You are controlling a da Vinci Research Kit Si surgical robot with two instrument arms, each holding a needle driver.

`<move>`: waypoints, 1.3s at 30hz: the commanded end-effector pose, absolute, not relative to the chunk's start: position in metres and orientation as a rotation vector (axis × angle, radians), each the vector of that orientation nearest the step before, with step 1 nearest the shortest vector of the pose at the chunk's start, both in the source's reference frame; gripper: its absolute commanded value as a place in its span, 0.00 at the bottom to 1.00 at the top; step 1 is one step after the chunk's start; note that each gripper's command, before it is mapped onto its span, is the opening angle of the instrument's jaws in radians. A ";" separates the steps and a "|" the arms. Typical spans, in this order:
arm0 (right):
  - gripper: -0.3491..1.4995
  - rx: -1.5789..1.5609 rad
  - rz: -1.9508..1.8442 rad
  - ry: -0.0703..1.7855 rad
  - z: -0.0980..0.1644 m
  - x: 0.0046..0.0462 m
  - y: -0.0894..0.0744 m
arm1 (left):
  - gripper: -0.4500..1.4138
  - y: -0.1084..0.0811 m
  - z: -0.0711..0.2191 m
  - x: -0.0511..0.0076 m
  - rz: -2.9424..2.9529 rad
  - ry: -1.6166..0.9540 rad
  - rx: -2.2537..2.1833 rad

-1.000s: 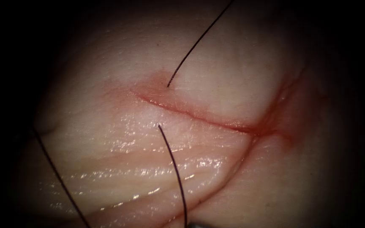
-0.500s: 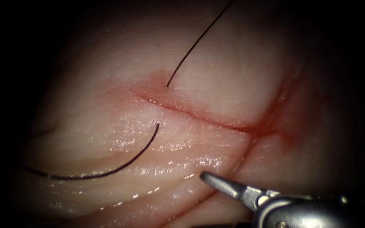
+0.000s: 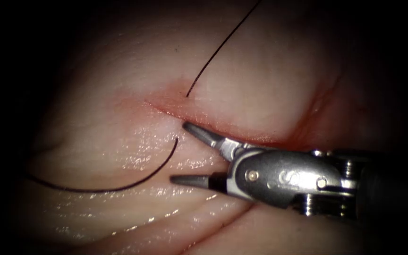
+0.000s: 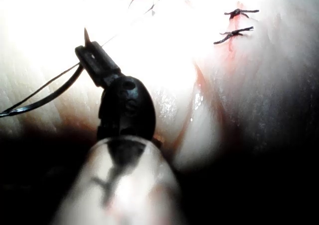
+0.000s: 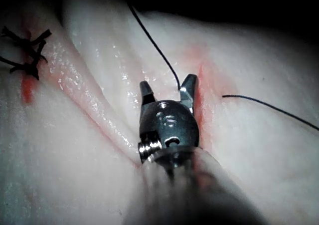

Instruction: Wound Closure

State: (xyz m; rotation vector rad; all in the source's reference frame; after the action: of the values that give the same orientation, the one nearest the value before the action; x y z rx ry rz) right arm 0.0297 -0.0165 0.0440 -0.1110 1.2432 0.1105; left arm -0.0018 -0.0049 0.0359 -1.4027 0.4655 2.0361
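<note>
The cut (image 3: 223,128) runs across the tissue (image 3: 260,71) as a red line. One strand of thread (image 3: 119,188) leaves the tissue on the cut's lower left side and curves away left. A second strand (image 3: 218,52) rises from the upper right side. My right tool (image 3: 179,152) lies over the cut with jaws open, holding nothing, straddling the lower strand's exit; the same open jaws (image 5: 167,88) flank that thread (image 5: 154,43). My left tool (image 4: 92,55) is shut on the needle (image 4: 85,35) near its tip, outside the tissue, with thread (image 4: 45,96) trailing away.
Two finished knotted stitches (image 4: 234,23) sit farther along the wound, also seen as dark knots (image 5: 25,48). Red fluid stains the cut's right end (image 3: 303,132). Wet, glossy folds of tissue (image 3: 190,189) lie below the right tool.
The lower strand swung from pointing down to curving left. The right tool came in from the lower right, moved up to the cut and opened its jaws around the strand's exit.
</note>
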 end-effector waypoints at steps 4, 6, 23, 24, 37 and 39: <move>0.72 -0.109 0.111 1.241 0.045 0.0312 -0.016 | 0.00 -0.005 0.036 -0.0024 2.042 0.456 -1.414; 0.26 -0.096 0.106 1.244 0.045 0.0314 -0.016 | 0.00 -0.005 0.036 -0.0024 2.051 0.449 -1.415; 0.00 -0.015 -0.019 1.263 0.036 0.0265 -0.028 | 0.00 -0.005 0.038 -0.0054 2.121 0.377 -1.474; 0.00 -0.011 -0.032 1.263 0.035 0.0266 -0.029 | 0.00 -0.005 0.038 -0.0057 2.129 0.371 -1.474; 0.00 0.068 -0.181 1.258 0.030 0.0309 -0.039 | 0.00 -0.005 0.039 -0.0075 2.133 0.329 -1.483; 0.27 0.072 -0.164 1.273 0.030 0.0313 -0.038 | 0.00 -0.005 0.039 -0.0072 2.148 0.315 -1.481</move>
State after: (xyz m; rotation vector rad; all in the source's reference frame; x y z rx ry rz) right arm 0.0306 -0.0378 0.0295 0.0736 1.2804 -0.1650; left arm -0.0065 -0.0051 0.0388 -1.4811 0.3133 2.1533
